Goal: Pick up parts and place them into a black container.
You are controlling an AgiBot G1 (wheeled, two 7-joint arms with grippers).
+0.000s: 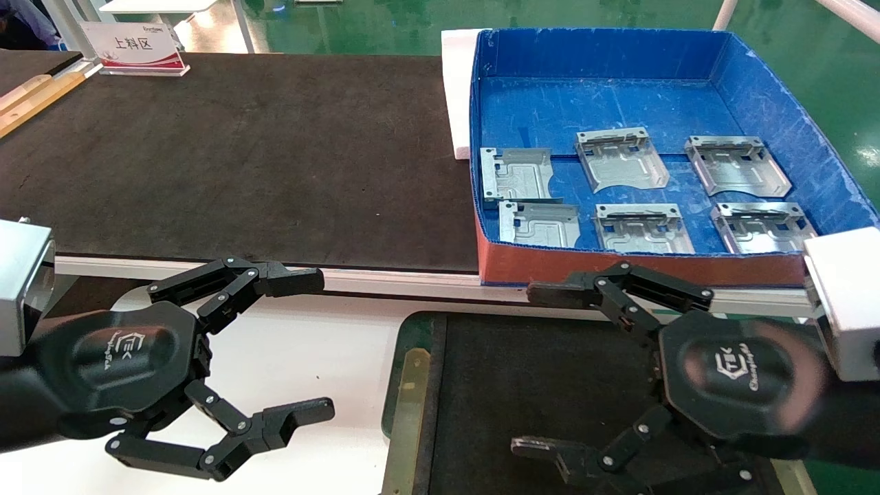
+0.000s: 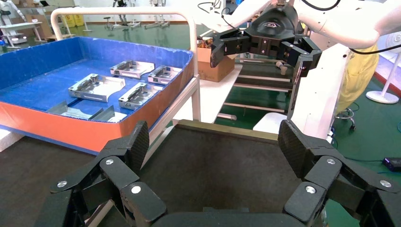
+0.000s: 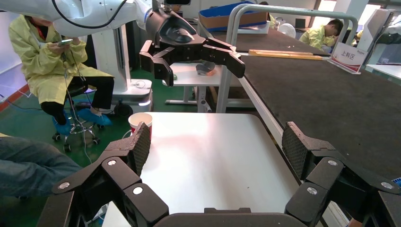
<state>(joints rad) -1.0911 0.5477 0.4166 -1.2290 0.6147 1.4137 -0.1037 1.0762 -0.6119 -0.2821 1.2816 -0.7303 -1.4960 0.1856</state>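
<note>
The deep blue corrugated-plastic box with a red front wall [image 1: 646, 265] serves as the landmark. Six flat silver-grey stamped sheet-metal plates lie on its blue floor in two rows of three, none touching a claw. In the far row are one plate at the box's left wall [image 1: 517, 173], one in the middle [image 1: 622, 159] and one toward the right wall [image 1: 737, 165]. In the near row, just behind the red front, are a left plate [image 1: 538, 224], a middle plate [image 1: 643, 228] and a right plate [image 1: 763, 227]. (Their bent tabs and cut-out slots face upward.)

In front of the box's red wall, lower and nearer the robot, sits the wide shallow black tray with a dark green rim and brass-coloured side strip [image 1: 405, 385]; its matte floor holds no plate.

The right black claw [image 1: 543, 371] hangs over this tray, just in front of the box, fingers spread wide apart and gripping nothing. The left black claw [image 1: 313, 347] hovers to the left of the box and beyond the tray's left rim, over a white surface [image 1: 295, 357], fingers likewise spread apart and holding nothing.

A long dark mat [image 1: 240, 151] covers the raised surface left of the box, and at the mat's far left corner stands a small white sign with a red base [image 1: 134, 48]. A white foam block [image 1: 455, 89] stands against the box's left wall.
</note>
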